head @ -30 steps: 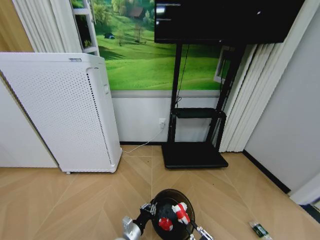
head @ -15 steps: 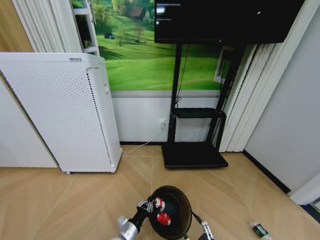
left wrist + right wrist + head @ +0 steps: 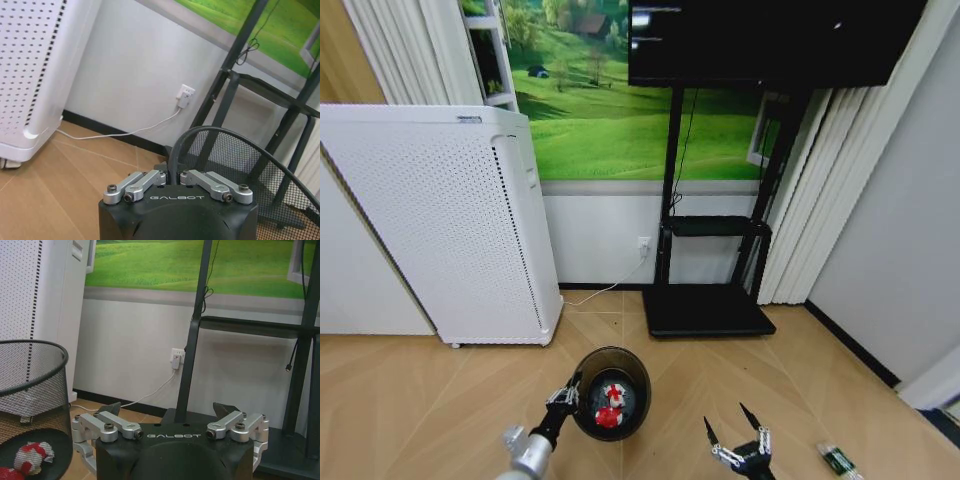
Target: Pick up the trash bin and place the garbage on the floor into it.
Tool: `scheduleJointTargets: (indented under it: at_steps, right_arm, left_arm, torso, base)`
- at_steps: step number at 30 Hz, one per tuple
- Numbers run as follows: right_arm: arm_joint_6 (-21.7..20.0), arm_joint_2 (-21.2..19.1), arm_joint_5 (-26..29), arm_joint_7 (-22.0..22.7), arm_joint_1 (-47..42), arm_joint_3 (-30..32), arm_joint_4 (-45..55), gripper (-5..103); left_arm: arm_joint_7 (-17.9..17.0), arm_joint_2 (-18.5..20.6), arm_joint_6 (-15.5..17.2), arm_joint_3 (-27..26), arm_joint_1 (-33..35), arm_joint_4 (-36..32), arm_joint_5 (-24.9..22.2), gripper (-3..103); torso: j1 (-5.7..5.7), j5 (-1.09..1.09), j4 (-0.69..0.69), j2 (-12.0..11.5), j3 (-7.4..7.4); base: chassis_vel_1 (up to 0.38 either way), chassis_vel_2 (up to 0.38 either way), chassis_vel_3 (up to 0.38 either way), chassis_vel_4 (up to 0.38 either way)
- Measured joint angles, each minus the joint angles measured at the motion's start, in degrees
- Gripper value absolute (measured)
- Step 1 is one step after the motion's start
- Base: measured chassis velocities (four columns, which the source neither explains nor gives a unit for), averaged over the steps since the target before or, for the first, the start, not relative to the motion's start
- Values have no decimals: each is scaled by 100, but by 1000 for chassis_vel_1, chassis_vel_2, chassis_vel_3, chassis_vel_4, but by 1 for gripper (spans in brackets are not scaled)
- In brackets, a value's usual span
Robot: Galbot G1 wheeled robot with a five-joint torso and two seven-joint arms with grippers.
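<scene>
**Bin held above parquet, two pieces inside**

The small round black wire-mesh trash bin [image 3: 611, 394] is clamped at its rim by the left gripper [image 3: 565, 397]. A red can [image 3: 607, 418] and red-and-white packet [image 3: 614, 393] lie inside. The right gripper [image 3: 738, 418] is spread wide, empty. A green bottle [image 3: 839, 460] lies on the tan herringbone floor [image 3: 440, 400] near its right edge.

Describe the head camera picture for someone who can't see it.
The left end effector grips the rim of a black mesh bin holding red litter. The right end effector hangs open beside it; a green bottle lies on the wooden floor.
</scene>
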Motion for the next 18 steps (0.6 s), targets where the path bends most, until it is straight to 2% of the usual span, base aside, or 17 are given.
scheduleJointTargets:
  at_steps: [4, 6, 9, 10, 12, 14, 15, 16, 17, 18]
  right_arm:
    - [-14, 5, -1, 5, 34, -24, -70, 100]
    - [-15, 13, -43, 58, 77, -34, -170, 100]
    - [-26, 20, -86, 162, 97, -15, -212, 100]
    - [-69, 20, -228, 405, 119, 13, -262, 100]
    - [-91, 19, -310, 572, 145, 24, -304, 100]
    - [-302, 34, -416, 1020, 239, 54, -453, 100]
    - [-302, 34, -416, 1020, 239, 54, -453, 100]
    - [-477, 40, -419, 1256, 295, 69, -534, 100]
    - [-780, 68, -399, 1606, 404, 121, -681, 100]
    - [-780, 68, -399, 1606, 404, 121, -681, 100]
  left_arm:
    - [56, -13, -30, -194, 128, -13, -129, 7]
    - [99, 20, -127, -421, 296, -15, -436, 7]
    - [151, 92, -268, -501, 400, 37, -547, 7]
    - [192, 190, -370, -501, 524, 51, -613, 7]
    - [225, 218, -424, -506, 574, 77, -615, 7]
    - [244, 215, -540, -554, 610, 144, -655, 7]
    - [244, 215, -540, -554, 610, 144, -655, 7]
    - [236, 195, -576, -573, 607, 162, -703, 7]
    - [198, 176, -590, -592, 573, 170, -799, 7]
    - [198, 176, -590, -592, 573, 170, -799, 7]
  torso:
    - [0, -2, 1, 0, 0]
    - [0, 0, 0, 0, 0]
    - [0, 0, -1, 0, 0]
    - [1, 0, -1, 0, 0]
    - [1, -1, 0, 0, 0]
    - [1, -1, -1, 0, 0]
    - [1, -1, -1, 0, 0]
    - [1, 0, -2, 0, 0]
    - [1, 5, 3, 0, 0]
    - [1, 5, 3, 0, 0]
  base:
    - [-149, -141, 117, 137]
    - [-194, -178, 175, 164]
    - [-213, -191, 192, 200]
    - [-218, -209, 228, 235]
    - [-227, -214, 228, 235]
    - [-233, -252, 209, 230]
    - [-230, -252, 209, 220]
    - [-230, -191, 203, 220]
    - [-165, -132, 155, 192]
    - [-165, -132, 155, 192]
